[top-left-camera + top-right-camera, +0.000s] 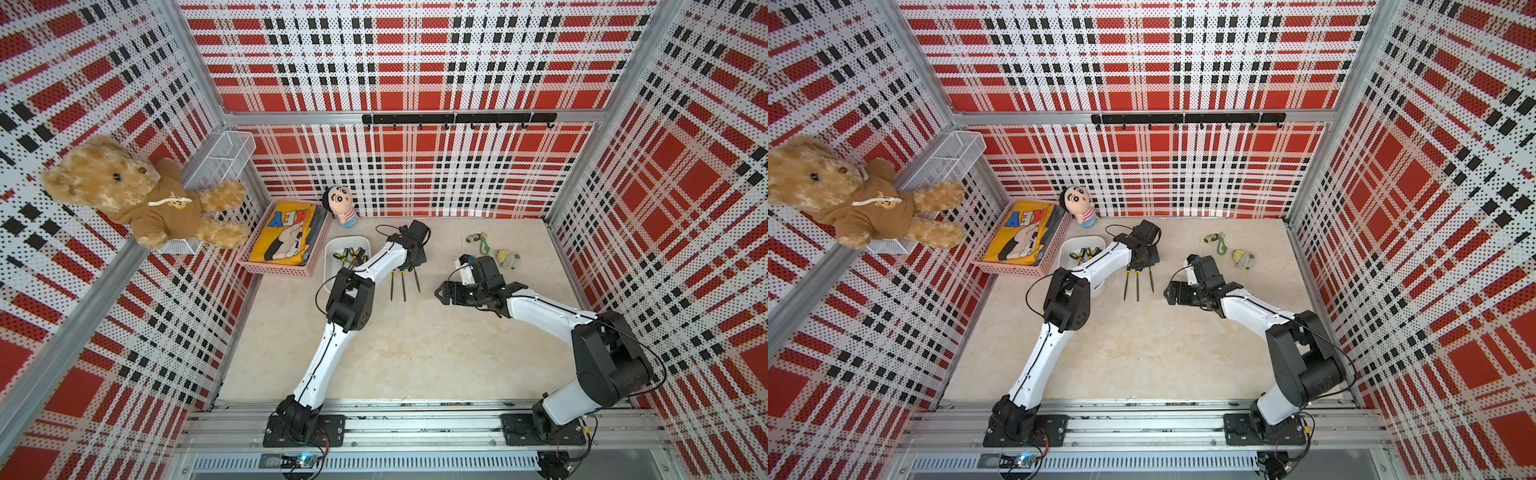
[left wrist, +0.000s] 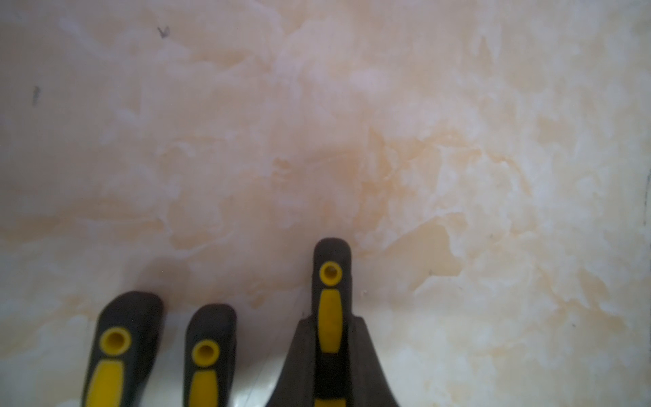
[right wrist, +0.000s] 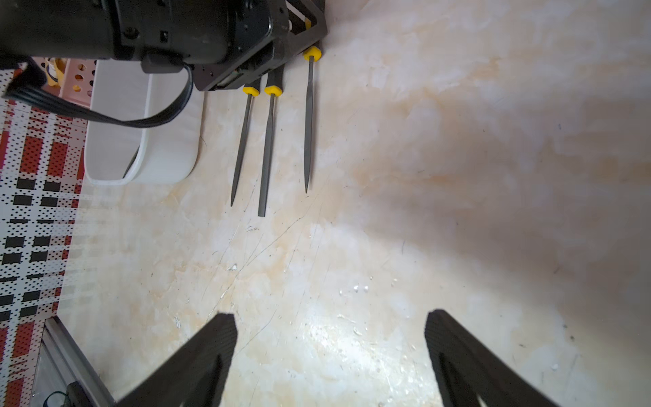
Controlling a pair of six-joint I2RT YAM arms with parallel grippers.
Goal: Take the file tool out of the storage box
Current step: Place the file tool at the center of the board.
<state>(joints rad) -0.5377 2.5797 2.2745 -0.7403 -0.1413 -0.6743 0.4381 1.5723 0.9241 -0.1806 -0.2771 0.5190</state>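
The white storage box (image 1: 332, 246) (image 1: 1068, 248) (image 3: 169, 141) stands left of centre, with several black-and-yellow file tools (image 1: 351, 254) still inside. Just right of it my left gripper (image 1: 413, 261) (image 1: 1147, 258) (image 2: 331, 322) is shut on the handle of a file tool (image 2: 330, 275) (image 3: 309, 123) (image 1: 417, 281), down at table level. Two more files (image 1: 392, 284) (image 1: 403, 286) (image 3: 267, 151) lie parallel on the table beside it. My right gripper (image 1: 442, 293) (image 1: 1170, 293) (image 3: 329, 352) hovers open and empty, right of the files.
A pink perforated basket (image 1: 266, 266) with yellow cloth sits left of the box, and a small doll (image 1: 343, 208) stands behind it. A green keychain (image 1: 484, 245) and a small yellow toy (image 1: 508, 258) lie at back right. A teddy bear (image 1: 124, 191) and a wire-mesh basket (image 1: 224, 153) hang on the left wall.
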